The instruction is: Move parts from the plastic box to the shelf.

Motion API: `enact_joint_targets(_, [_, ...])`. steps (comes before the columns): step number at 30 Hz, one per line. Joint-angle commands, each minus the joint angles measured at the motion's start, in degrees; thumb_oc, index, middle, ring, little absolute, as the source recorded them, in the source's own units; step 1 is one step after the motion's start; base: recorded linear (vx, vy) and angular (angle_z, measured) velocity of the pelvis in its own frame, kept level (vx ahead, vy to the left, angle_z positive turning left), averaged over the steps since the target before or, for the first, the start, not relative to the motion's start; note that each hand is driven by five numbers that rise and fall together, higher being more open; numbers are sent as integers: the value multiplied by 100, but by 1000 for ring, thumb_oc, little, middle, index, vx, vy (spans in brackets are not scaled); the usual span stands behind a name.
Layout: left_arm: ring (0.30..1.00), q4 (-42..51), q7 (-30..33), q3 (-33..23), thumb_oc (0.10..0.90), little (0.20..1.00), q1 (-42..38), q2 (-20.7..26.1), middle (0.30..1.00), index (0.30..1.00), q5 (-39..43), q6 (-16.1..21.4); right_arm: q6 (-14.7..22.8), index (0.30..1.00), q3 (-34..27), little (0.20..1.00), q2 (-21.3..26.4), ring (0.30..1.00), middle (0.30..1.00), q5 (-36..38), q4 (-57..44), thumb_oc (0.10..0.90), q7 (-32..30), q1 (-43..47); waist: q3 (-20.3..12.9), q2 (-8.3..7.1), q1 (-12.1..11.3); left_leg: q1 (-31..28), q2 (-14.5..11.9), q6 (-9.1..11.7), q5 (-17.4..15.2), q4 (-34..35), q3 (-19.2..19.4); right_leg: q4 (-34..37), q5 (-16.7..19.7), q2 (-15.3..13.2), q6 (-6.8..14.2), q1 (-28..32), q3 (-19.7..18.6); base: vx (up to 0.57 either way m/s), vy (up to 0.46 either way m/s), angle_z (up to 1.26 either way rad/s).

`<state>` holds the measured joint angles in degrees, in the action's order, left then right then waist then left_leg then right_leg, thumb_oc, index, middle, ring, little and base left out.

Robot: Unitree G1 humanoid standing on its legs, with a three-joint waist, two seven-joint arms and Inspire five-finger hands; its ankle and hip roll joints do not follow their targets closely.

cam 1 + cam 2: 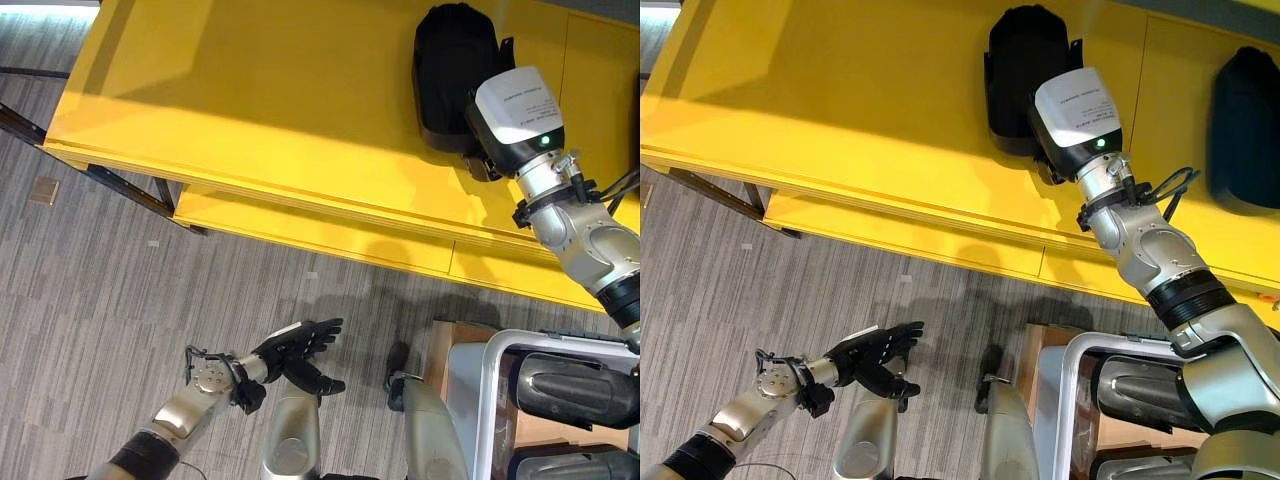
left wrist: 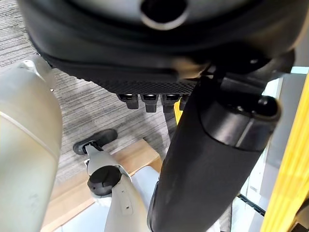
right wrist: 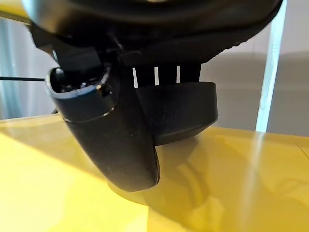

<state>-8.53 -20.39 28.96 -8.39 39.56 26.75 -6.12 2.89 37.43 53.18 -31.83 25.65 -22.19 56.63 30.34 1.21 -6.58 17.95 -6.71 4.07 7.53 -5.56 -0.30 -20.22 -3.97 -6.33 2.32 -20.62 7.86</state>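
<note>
Black moulded part [image 1: 455,75] is held above the yellow shelf [image 1: 250,100] in the left eye view, its long axis running away from the robot, with the right hand [image 1: 478,150] at its near end, fingers hidden behind the wrist. The left hand [image 1: 300,350] hangs low over grey carpet [image 1: 100,300], fingers straight and holding nothing.

From the right eye, a second black part [image 1: 1245,130] rests on the shelf well apart, beyond the right arm, and more dark parts sit in the plastic box [image 1: 1070,380] below.

At the left wrist, fingers [image 2: 149,100] extend straight, empty.

At the right wrist, fingers [image 3: 166,75] reach down over the part's far side and the thumb [image 3: 106,135] curves beside it; the hand holds the part. Open shelf surface lies all around, so release appears unobstructed.
</note>
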Motion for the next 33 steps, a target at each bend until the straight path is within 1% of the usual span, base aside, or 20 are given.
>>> enact_joint_targets(1, [1000,598,33,-108,900,1000,45,-86,1000,1000,264,324,-443,300,-23,300,301,300,300,539,319,400,18,797,-54,109,50,-132,278,-289,-570,-396,280,200,-231,297,-117,563,78,-10,21,-4])
enact_joint_targets(2, [1000,602,12,-105,900,1000,35,-100,1000,1000,273,293,-519,300,-51,300,282,300,300,539,348,400,19,800,-54,118,56,-143,283,-292,-579,-401,287,195,-235,288,-116,572,68,0,0,0])
enact_joint_targets(4, [1000,609,-16,-86,900,1000,36,-124,1000,1000,254,279,-551,300,-96,300,269,300,300,557,446,400,-46,799,-54,135,60,-174,291,-294,-593,-403,290,181,-250,281,-117,596,58,0,0,0])
enact_joint_targets(6, [1000,659,-6,-41,900,1000,33,-150,1000,1000,234,215,-651,300,-186,300,218,300,300,712,581,400,-66,809,-54,152,62,-224,305,-291,-631,-424,294,163,-283,255,-111,643,59,31,24,6])
enact_joint_targets(10, [1000,644,43,-39,900,1000,-4,-194,1000,1000,249,220,-512,300,-194,300,196,300,300,550,796,400,-29,915,-54,188,48,-216,323,-305,-641,-438,284,145,-280,251,-121,633,63,4,5,1])
enact_joint_targets(13, [1000,642,24,-58,900,1000,8,-212,1000,1000,222,178,-636,300,-212,300,207,300,300,613,791,400,-96,870,-54,185,53,-239,339,-312,-673,-454,287,88,-329,242,-124,642,63,0,0,0])
enact_joint_targets(15, [1000,601,-13,-62,900,1000,-2,-220,1000,1000,191,183,-664,300,-232,300,211,300,300,393,795,400,-43,866,-54,191,60,-234,336,-316,-660,-451,285,81,-314,254,-138,627,53,0,0,0])
enact_joint_targets(17, [1000,602,-13,-64,900,1000,6,-223,1000,1000,185,176,-713,300,-223,300,223,300,300,432,791,400,-38,861,-54,193,61,-240,335,-316,-660,-450,281,79,-317,255,-142,631,54,0,0,0])
enact_joint_targets(19, [1000,605,-29,-63,900,1000,40,-202,1000,1000,180,202,-813,300,-186,300,240,300,300,462,838,400,-55,857,-54,187,61,-263,341,-320,-688,-461,280,44,-354,245,-142,641,60,0,0,0])
enact_joint_targets(22, [1000,602,-25,-88,900,1000,81,-237,1000,1000,151,232,-1124,300,-244,300,210,300,300,508,800,400,-26,752,-54,196,81,-263,327,-321,-666,-452,290,52,-327,252,-148,630,64,0,0,0])
enact_joint_targets(24, [1000,608,-15,-91,900,1000,96,-247,1000,1000,149,235,-1184,300,-277,300,181,300,300,581,824,400,-33,710,-54,189,92,-287,329,-322,-686,-454,298,33,-354,245,-149,639,53,0,0,0])
enact_joint_targets(25, [1000,626,12,-117,900,1000,84,-282,1000,1000,168,203,-1234,300,-403,300,95,300,300,585,809,400,45,632,-54,202,119,-286,315,-317,-663,-434,307,49,-327,259,-152,627,41,0,0,0])
enact_joint_targets(27, [1000,624,17,-129,900,1000,79,-305,1000,1000,151,186,-1272,300,-458,300,54,300,300,509,766,400,116,571,-54,200,129,-296,312,-318,-663,-417,316,62,-324,258,-149,631,37,0,0,0])
enact_joint_targets(29, [1000,623,30,-151,900,1000,100,-361,1000,1000,102,171,-1489,300,-487,300,-4,300,300,602,626,400,182,437,-54,200,157,-306,301,-318,-648,-393,337,65,-311,264,-149,615,22,0,0,0])
enact_joint_targets(33, [1000,576,69,-151,900,1000,101,-423,1000,1000,100,194,-1681,300,-584,300,-169,300,300,655,470,400,321,281,-54,209,214,-328,290,-315,-641,-372,370,61,-308,271,-157,593,-17,-2,14,-1])
